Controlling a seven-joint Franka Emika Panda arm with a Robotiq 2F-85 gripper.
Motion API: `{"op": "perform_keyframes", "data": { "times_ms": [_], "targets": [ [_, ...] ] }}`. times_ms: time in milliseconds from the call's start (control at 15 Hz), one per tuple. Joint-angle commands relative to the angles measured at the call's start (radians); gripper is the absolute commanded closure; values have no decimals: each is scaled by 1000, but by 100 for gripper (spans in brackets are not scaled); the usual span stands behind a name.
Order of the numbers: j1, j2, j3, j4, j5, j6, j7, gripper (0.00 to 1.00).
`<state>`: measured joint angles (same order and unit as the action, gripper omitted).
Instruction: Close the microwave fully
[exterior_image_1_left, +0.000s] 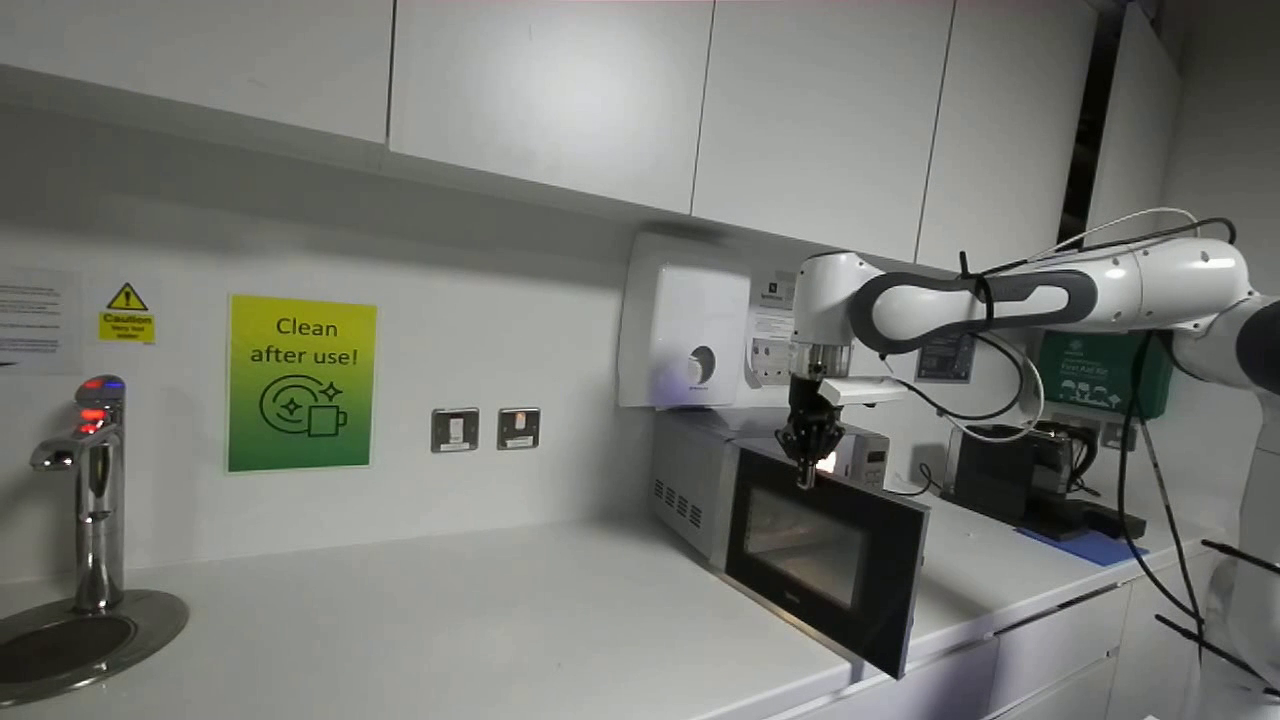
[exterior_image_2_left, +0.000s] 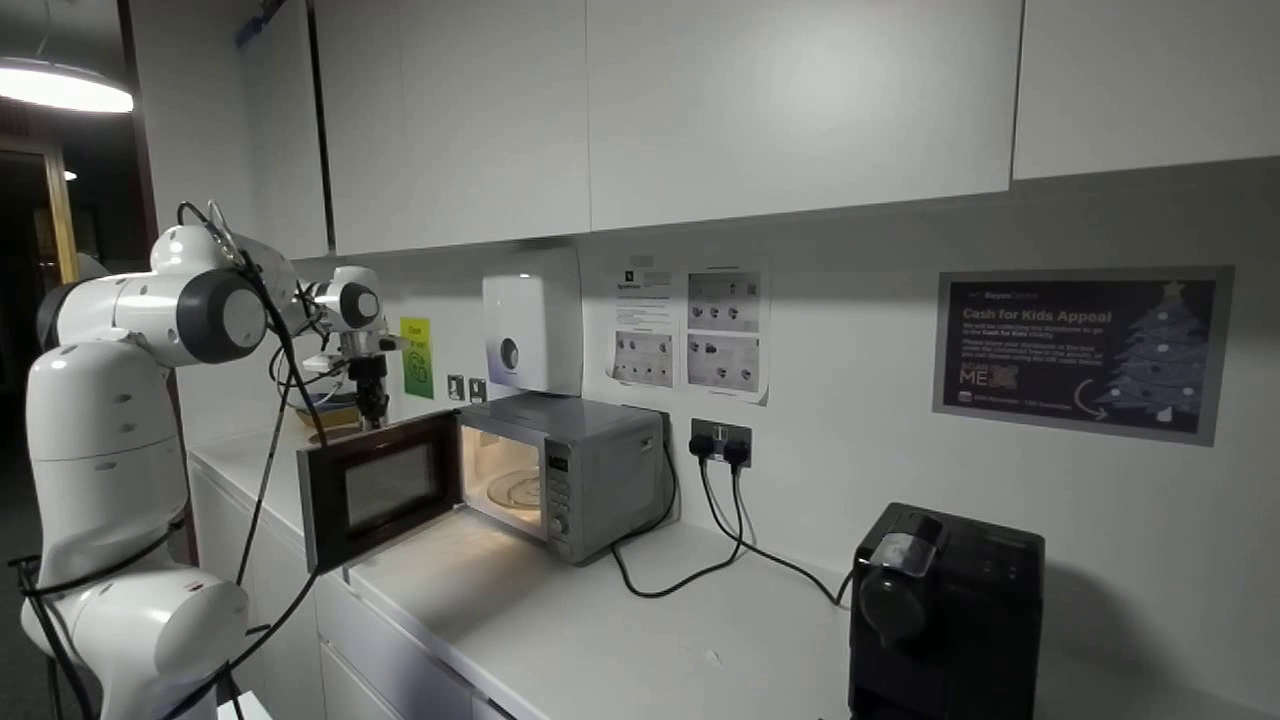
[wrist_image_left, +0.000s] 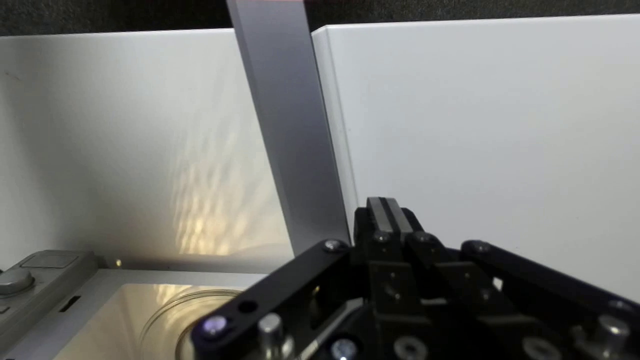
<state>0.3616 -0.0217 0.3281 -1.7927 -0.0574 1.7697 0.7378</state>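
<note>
Closed, empty pincer (wrist_image_left: 384, 201) stands beside the open microwave (exterior_image_2_left: 590, 455) door (exterior_image_2_left: 385, 485) and may slip over it if pushing too high.

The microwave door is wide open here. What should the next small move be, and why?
Probably nudge the gripper sideways into the outer face of the door, starting its swing toward the lit microwave. The fingers are shut and stand on the door's outer side, so a push seems enough; whether they already touch is unclear.
</note>
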Motion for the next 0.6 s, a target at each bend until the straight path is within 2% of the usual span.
{"op": "perform_keyframes", "data": {
  "times_ms": [0,533],
  "targets": [
    [-19,-63,-1,-56,32,-9,14,100],
    [-39,-101,1,-97,47,-5,15,100]
  ]
}}
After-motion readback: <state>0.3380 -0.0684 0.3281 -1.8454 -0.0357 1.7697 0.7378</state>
